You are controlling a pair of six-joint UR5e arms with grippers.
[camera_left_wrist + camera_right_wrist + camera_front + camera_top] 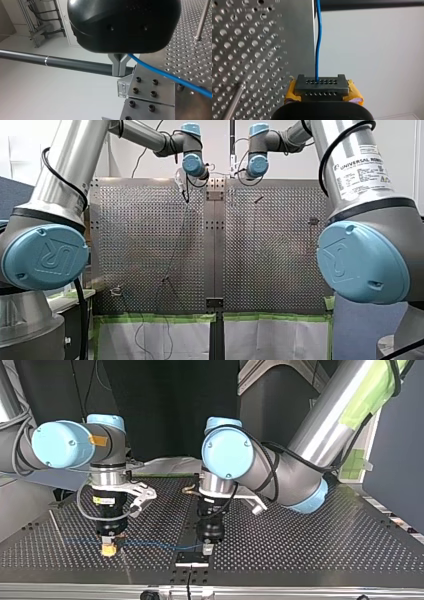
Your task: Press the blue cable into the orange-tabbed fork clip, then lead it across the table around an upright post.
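Observation:
The blue cable (150, 544) runs low over the perforated table between my two grippers at the table's edge. My right gripper (109, 550), with yellow pads, stands at the top view's left, my left gripper (206, 549) near the middle. In the left wrist view my left gripper (120, 62) has its metal fingers shut on the blue cable (165, 73), which trails off beside it. In the right wrist view my right gripper (321, 83) is shut on the blue cable (318, 45), which runs straight ahead. I cannot pick out the orange-tabbed clip.
An upright metal post (202, 20) stands on the table beyond my left gripper. A screwed metal bracket (150, 87) sits at the table's edge under it. Another thin metal rod (233, 101) shows beside my right gripper. The perforated table (320, 535) stretches out behind both grippers.

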